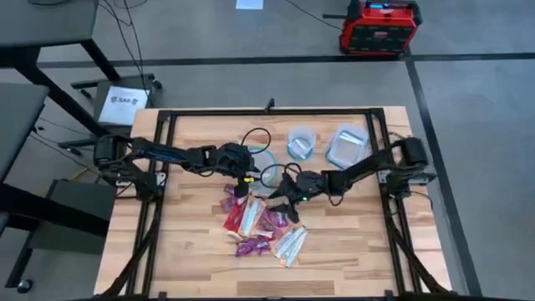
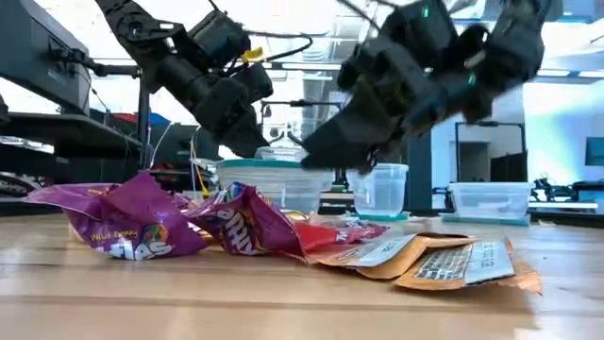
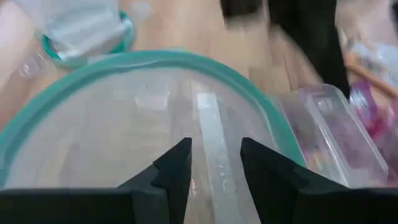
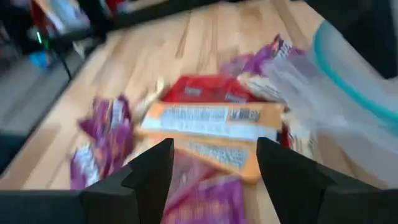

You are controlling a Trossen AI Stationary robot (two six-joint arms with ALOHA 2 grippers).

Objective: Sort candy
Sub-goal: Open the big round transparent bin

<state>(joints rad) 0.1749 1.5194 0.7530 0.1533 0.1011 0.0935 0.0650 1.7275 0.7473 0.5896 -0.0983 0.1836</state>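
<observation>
Where candy (image 1: 259, 224) lies, wooden table (image 1: 192, 259), grey floor (image 1: 468, 100)

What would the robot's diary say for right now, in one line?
left pincer: open over round teal-rimmed container | right pincer: open above candy pile | sorting unfinished

Overhead, table-level and two close wrist cameras all share the candy (image 1: 263, 224) pile.

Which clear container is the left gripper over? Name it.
The round container, nearest the candy pile; the left gripper hangs over it, unlike the two farther right.
</observation>
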